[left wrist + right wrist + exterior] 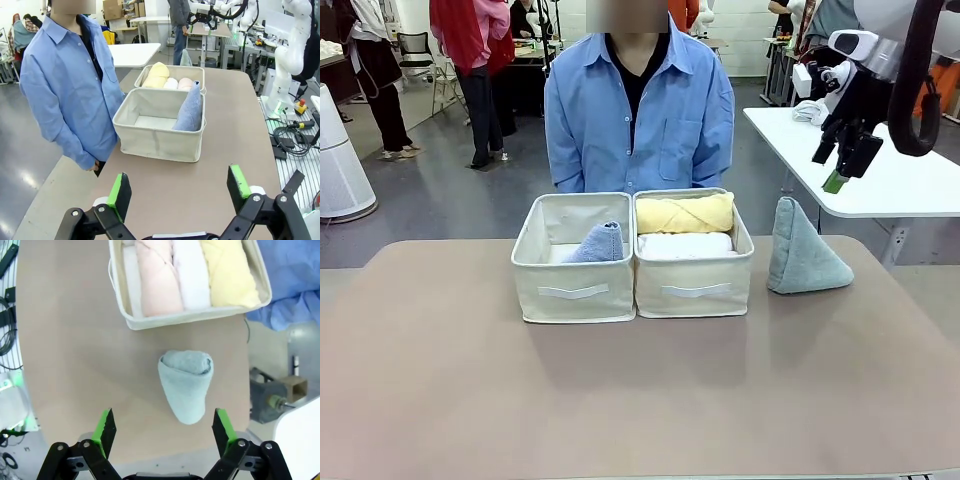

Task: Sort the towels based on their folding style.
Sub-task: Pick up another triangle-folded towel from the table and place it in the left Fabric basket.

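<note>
A: Where is the grey-green cone towel (pixel 805 256) relative to the right claw (pixel 163 422)?

B: It sits on the table (pixel 620 400), wide base down and point up, just beside the right bin (pixel 695 290) on its outer side. The right claw hangs high above it, well apart. In the right wrist view the cone shows in the gap between the two green-padded fingers, its narrow end toward the claw.

A: Are the jaws apart or together?

B: Wide apart, with nothing between them.

A: And the left claw (pixel 179 185)?

B: Also spread wide and holding nothing. It hovers over the table's near end and looks along it at the two bins. The nearer one is the left bin (pixel 155 137).

A: What is in the bins?

B: The left bin holds the light blue cone towel (pixel 190 110), which leans against the wall shared with the right bin. In the right bin, rolls lie side by side: the yellow towel (pixel 227 272) on the person's side, the white towel (pixel 190 270) in the middle and the pink towel (pixel 157 280) on the robot's side.

A: And the person (pixel 640 110)?

B: Standing at the far edge behind the bins, in a blue shirt, with hands low and off the table.
</note>
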Motion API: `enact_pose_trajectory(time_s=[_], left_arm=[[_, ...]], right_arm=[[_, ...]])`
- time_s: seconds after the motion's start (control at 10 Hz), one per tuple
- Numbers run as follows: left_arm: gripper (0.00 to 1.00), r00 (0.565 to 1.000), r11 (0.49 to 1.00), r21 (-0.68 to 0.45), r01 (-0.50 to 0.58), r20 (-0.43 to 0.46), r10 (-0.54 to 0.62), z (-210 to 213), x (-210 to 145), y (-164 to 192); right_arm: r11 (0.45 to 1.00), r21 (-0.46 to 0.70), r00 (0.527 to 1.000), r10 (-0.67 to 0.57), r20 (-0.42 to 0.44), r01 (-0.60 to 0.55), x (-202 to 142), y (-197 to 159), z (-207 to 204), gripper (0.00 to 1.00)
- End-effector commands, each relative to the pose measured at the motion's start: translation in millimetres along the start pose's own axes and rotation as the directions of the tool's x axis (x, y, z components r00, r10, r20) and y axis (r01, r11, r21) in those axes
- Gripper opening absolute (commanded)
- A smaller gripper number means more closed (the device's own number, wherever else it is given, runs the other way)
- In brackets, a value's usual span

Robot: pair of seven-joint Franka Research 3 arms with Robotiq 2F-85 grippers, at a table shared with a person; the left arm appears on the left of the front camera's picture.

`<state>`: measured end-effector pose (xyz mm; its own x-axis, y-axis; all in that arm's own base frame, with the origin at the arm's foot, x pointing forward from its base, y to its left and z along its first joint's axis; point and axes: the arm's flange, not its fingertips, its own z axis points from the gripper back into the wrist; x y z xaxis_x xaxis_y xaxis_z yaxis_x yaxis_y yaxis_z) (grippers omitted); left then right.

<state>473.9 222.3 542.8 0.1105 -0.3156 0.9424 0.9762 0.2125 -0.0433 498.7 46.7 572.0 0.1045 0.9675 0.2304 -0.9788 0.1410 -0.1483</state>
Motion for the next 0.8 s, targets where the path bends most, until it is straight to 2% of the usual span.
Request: enact_pose_trajectory(time_s=[0.0,0.1,0.2,0.4,0.7], left_arm=[[1.0,1.0,1.0,-0.002,0.0,-0.01,0.0,1,0,-2],[1.0,1.0,1.0,-0.002,0.0,-0.01,0.0,1,0,-2],[1.0,1.0,1.0,-0.002,0.0,-0.01,0.0,1,0,-2],[1.0,1.0,1.0,-0.002,0.0,-0.01,0.0,1,0,-2],[1.0,1.0,1.0,-0.002,0.0,-0.01,0.0,1,0,-2]], right_arm=[[1.0,-0.017,1.0,-0.022,-0.017,0.022,0,0,0,1.0],[1.0,0.0,1.0,0.0,0.0,0.0,0,0,0,1.0],[0.999,-0.033,1.0,0.006,-0.006,-0.006,13,-16,-3,1.0],[1.0,0.027,1.0,0.011,-0.005,-0.011,22,-66,-30,1.0],[0.99,0.135,0.999,0.039,-0.013,-0.037,20,-91,-63,1.0]])
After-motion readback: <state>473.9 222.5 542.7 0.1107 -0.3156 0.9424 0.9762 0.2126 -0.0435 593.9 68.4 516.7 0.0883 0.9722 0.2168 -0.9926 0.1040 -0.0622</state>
